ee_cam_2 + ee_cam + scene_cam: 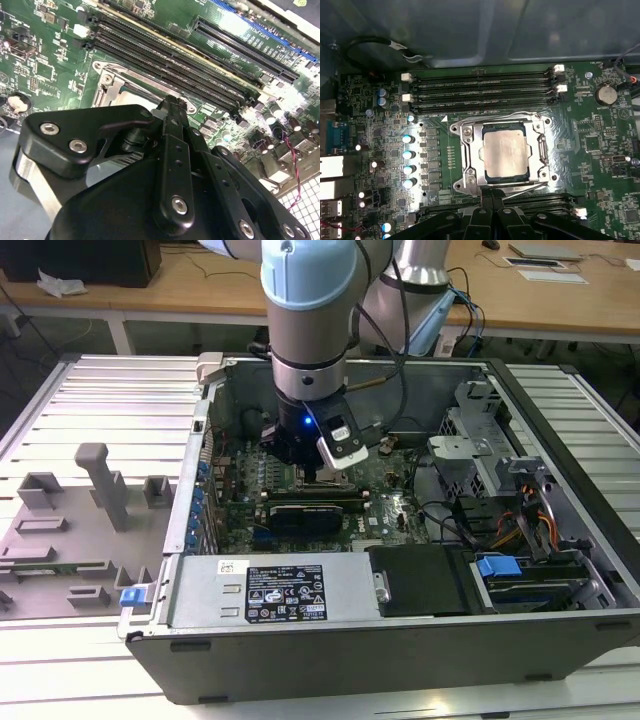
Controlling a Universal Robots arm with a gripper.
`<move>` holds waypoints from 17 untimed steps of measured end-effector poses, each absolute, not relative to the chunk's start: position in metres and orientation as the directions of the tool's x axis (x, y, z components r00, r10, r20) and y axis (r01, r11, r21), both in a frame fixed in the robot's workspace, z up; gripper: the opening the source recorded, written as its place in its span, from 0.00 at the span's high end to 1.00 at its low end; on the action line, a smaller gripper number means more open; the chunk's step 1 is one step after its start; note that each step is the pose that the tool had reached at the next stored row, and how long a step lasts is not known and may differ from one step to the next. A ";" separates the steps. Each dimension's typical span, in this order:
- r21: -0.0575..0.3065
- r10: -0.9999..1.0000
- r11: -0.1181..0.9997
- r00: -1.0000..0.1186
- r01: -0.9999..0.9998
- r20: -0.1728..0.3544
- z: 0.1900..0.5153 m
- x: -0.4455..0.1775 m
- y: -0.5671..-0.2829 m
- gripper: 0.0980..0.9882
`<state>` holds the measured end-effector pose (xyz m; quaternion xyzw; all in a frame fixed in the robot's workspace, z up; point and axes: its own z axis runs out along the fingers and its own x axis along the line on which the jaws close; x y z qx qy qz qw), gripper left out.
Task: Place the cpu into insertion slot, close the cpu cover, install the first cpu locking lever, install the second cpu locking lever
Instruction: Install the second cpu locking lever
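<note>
Wooden desks (200, 285) are seen at the top of the exterior view, and an open computer case (400, 640) fills its middle. In the first wrist view the cpu (505, 154) is seated in the insertion slot (466, 131) at the frame's centre, with the cpu cover (470, 155) closed around it. The gripper (492, 192), its fingers pressed together, is held at the socket's lower edge beside a thin locking lever (530, 186). The chip is judged light, stiff and fragile; the springy wire lever should be taken at its end.

The silver-topped cpu (505, 154) lies flat in the insertion slot (540, 152), with the cpu cover (471, 150) closed around it.
</note>
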<state>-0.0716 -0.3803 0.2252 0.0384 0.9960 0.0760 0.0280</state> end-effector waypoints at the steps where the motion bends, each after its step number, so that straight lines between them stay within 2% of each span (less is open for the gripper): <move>1: 0.161 0.081 0.984 -0.995 0.073 -0.050 0.224 -0.072 -0.381 0.99; 14: 0.205 0.085 0.976 -0.995 0.074 -0.045 0.210 -0.078 -0.395 0.99; 17: 0.232 0.086 0.970 -0.995 0.074 -0.043 0.208 -0.081 -0.396 0.99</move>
